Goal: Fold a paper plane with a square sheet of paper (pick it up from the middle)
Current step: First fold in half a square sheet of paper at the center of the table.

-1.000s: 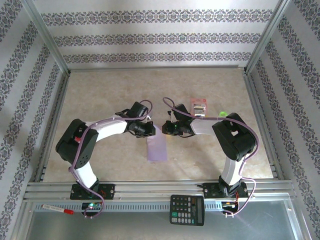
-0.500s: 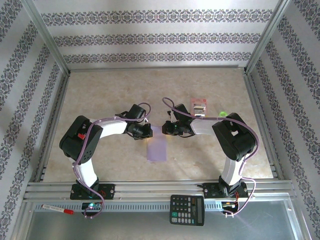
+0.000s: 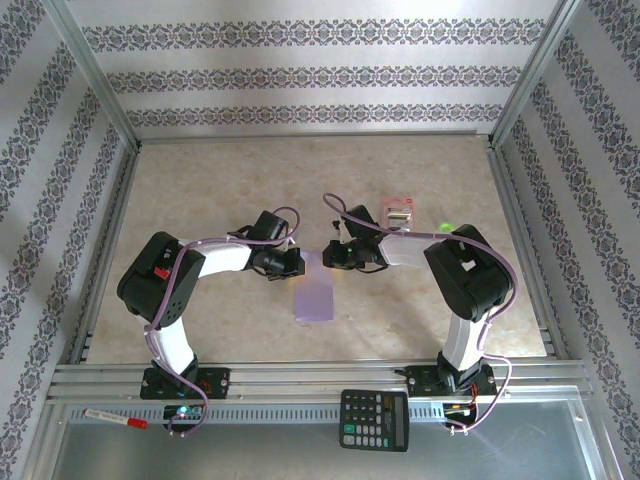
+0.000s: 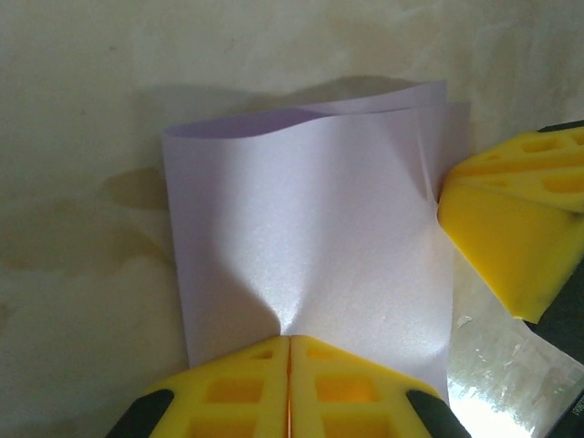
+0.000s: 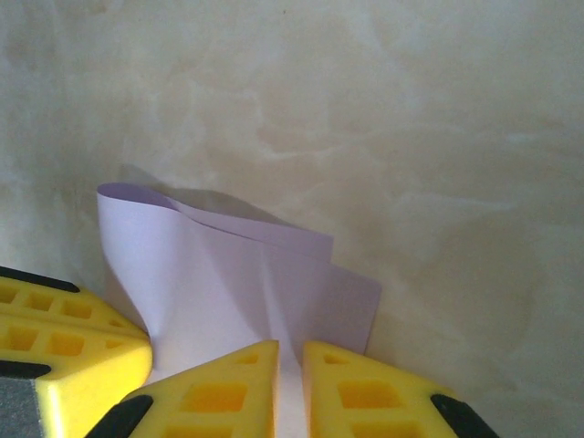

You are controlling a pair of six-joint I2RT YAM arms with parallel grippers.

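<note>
The square sheet of paper (image 3: 313,298) is pale lavender and lies doubled over as a narrow rectangle on the table between the arms. My left gripper (image 3: 294,264) is at its far left edge. In the left wrist view its yellow jaws (image 4: 290,339) are pressed together on the paper (image 4: 310,237), which puckers at the pinch. My right gripper (image 3: 331,256) is at the far right corner. Its jaws (image 5: 290,351) stand a narrow gap apart, with a raised crease of the paper (image 5: 228,283) running into the gap. One right fingertip (image 4: 511,219) touches the sheet's edge.
A red-and-white packet (image 3: 398,211) and a small green ring (image 3: 445,228) lie behind the right arm. A calculator (image 3: 374,420) and a red-capped pen (image 3: 115,418) rest on the metal rail at the near edge. Patterned walls enclose the table.
My left gripper has moved down and slightly nearer with the paper's edge pinched. The sheet's near end has hardly moved. The right jaws have parted a little.
</note>
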